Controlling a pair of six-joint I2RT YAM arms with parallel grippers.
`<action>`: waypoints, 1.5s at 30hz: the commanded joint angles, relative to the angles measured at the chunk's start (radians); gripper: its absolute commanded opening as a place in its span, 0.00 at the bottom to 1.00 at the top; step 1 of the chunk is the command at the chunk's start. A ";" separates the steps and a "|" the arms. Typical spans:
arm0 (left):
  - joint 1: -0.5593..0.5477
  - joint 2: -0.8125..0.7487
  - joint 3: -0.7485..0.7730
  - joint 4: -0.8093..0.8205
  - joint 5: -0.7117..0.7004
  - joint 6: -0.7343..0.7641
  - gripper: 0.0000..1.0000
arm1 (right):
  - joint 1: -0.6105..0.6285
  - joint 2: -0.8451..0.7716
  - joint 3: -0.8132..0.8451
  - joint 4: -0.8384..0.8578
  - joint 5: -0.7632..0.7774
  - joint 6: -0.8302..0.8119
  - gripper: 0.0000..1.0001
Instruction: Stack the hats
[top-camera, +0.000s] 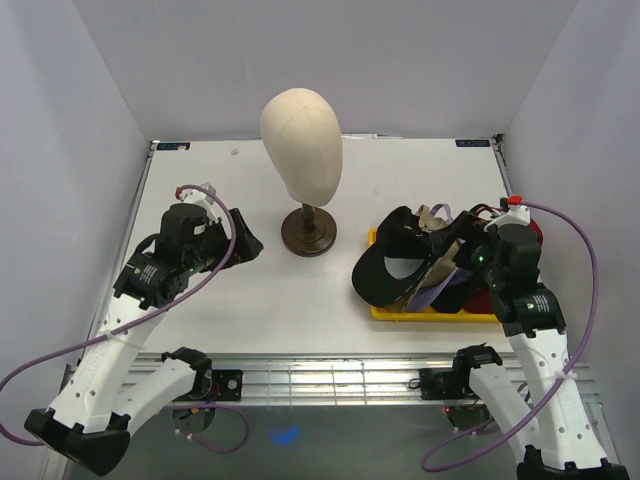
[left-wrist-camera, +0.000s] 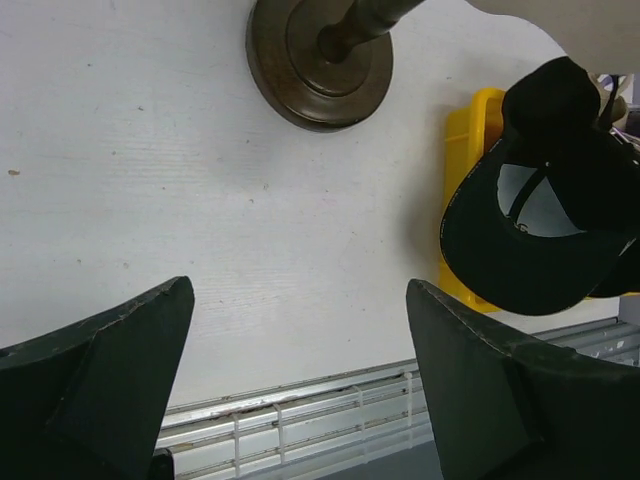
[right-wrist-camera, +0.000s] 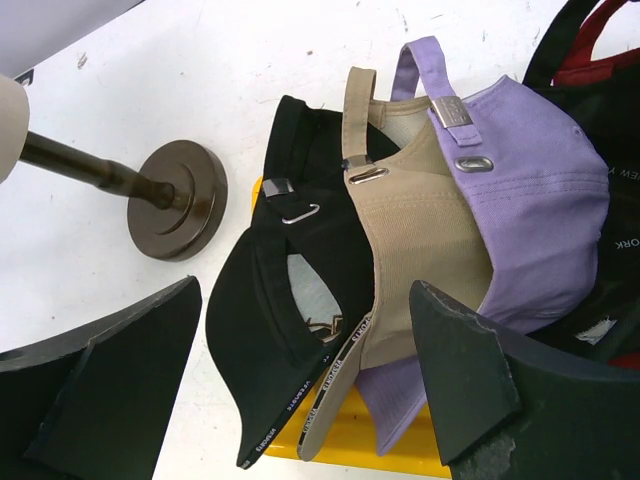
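both claws wide open, holding nothing: left gripper (left-wrist-camera: 300, 290) over the table (left-wrist-camera: 150, 150), right gripper (right-wrist-camera: 305, 290) above the hats (right-wrist-camera: 430, 230) piled in the yellow tray (right-wrist-camera: 340, 452) on the right

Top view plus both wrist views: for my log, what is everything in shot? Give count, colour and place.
hats: at least four; black, tan, lavender, and a red one mostly hidden; piled overlapping in the tray
tray: one, yellow, right side of the table near the front edge
head: one, beige, centre back, on the stand
stand: one, dark brown, round base on the table, left of the tray
table: one, white
left hand: one, black, open and empty, over bare table on the left
right hand: one, black, open, over the hats
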 joint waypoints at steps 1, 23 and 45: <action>-0.003 -0.049 -0.017 0.041 0.053 0.042 0.98 | 0.003 -0.014 0.038 0.010 -0.005 -0.019 0.89; -0.101 -0.109 -0.207 0.217 0.171 -0.100 0.89 | 0.003 0.123 0.035 0.076 -0.180 -0.038 0.90; -0.938 0.627 0.153 0.406 -0.492 -0.104 0.77 | 0.004 0.223 0.245 -0.025 -0.173 -0.042 0.93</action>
